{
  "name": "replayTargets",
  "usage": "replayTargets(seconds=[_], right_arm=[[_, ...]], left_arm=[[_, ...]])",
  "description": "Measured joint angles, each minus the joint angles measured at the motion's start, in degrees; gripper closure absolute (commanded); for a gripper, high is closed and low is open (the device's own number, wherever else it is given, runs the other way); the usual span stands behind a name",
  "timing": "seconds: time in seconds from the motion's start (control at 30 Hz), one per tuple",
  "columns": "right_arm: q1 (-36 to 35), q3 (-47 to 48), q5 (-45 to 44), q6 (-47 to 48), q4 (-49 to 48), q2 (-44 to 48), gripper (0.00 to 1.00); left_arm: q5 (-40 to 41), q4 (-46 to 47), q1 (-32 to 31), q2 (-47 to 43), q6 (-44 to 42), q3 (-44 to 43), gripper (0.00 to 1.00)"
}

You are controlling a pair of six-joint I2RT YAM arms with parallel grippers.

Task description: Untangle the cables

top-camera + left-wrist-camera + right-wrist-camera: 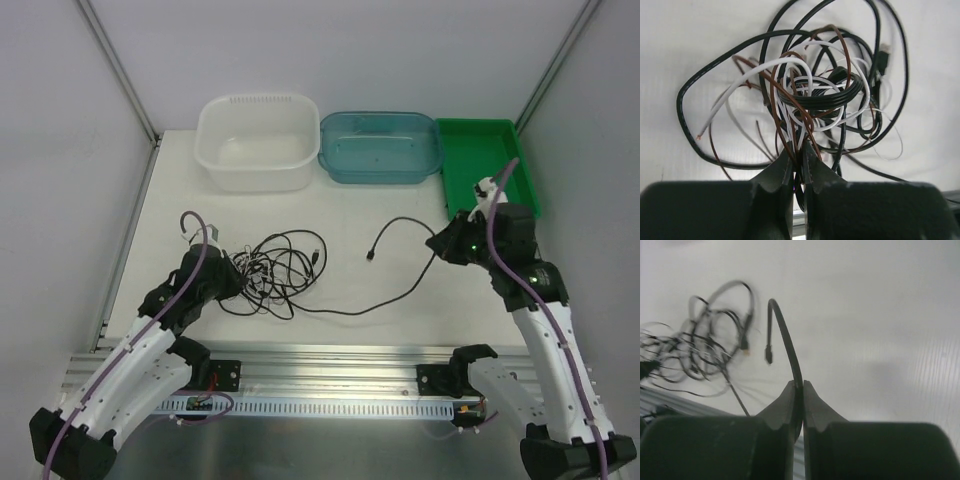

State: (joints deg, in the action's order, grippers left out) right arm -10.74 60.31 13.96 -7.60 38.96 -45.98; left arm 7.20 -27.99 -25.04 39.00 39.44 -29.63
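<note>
**Both grips set, knot could tighten**

Your left gripper (799,150) is clenched on white and brown wires (747,78) at the near edge of the tangle (275,270), which lies left of centre on the table (400,200). Your right gripper (797,387) pinches the black cable (400,292) near its free plug. Pull apart too hard and the loops may cinch, or the wires may slip out.

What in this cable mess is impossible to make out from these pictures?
Left wrist view: exactly which strands the left gripper pinches; its own fingers cover them.
Right wrist view: the tangle of cables is blurred, and the black cable vanishes inside the right gripper.
Top view: single strands in the tangle are too thin to trace.
</note>
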Motion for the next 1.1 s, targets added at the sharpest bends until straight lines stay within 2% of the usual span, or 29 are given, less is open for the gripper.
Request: replayTargets(seconds=[0.03, 0.07, 0.1, 0.17, 0.2, 0.23, 0.3, 0.33, 0.43, 0.57, 0.73, 0.9, 1.1], right_arm=[[-0.5, -4.3, -0.4, -0.1, -0.8, -0.4, 0.97], [-0.9, -8.3, -1.2, -0.2, -0.9, -1.4, 0.98], [-1.2, -12.1, -1.8, -0.3, -1.1, -2.6, 0.98], [-1.6, -17.5, -3.8, -0.4, -0.7, -4.1, 0.93], [-1.6, -19.4, -4.9, -0.4, -0.3, -4.5, 0.89], [-1.6, -20.3, -6.2, -0.4, 0.4, -4.9, 0.76], [-1.7, -20.4, -9.1, -0.3, 0.8, -6.0, 0.62], [-2.1, -20.1, -10.5, -0.2, 0.7, -6.8, 0.48], [-6.0, -18.8, -14.6, 0.4, 0.8, -9.0, 0.4], [-18.5, -14.5, -18.3, 0.8, -0.2, -11.3, 0.39], [-31.3, -12.0, -16.9, 2.2, -6.9, -14.5, 0.4], [-44.1, -5.7, -12.1, 9.6, -11.5, -29.7, 0.41], [-50.8, -0.3, -7.1, 18.9, -13.3, -45.9, 0.41]], left_arm=[[-1.1, 0.0, 0.0, -2.0, -0.8, -0.2, 0.99], [-1.5, 0.0, 0.0, -3.7, -1.4, -0.5, 0.91], [-2.0, 0.0, 0.0, -5.1, -1.8, -0.7, 0.87], [-1.8, -0.2, 0.0, -6.4, -2.1, -1.0, 0.91], [-1.5, -0.4, 0.0, -6.5, -2.1, -1.0, 0.91], [-1.1, -0.8, 0.0, -6.3, -2.2, -1.0, 0.92], [-0.7, -1.6, 0.0, -5.3, -2.2, -1.0, 0.95], [-0.7, -1.9, 0.0, -4.5, -2.2, -1.1, 0.96], [-0.8, -2.1, 0.0, -2.3, -2.2, -1.6, 0.99], [-1.5, -2.3, 0.0, -1.1, -2.2, -2.8, 1.0], [-1.8, -2.5, 0.0, -1.5, -2.2, -4.2, 1.0], [-1.9, -2.8, 0.0, -1.6, -2.2, -4.6, 1.0], [-2.2, -2.9, 0.0, -1.6, -2.2, -4.9, 1.0]])
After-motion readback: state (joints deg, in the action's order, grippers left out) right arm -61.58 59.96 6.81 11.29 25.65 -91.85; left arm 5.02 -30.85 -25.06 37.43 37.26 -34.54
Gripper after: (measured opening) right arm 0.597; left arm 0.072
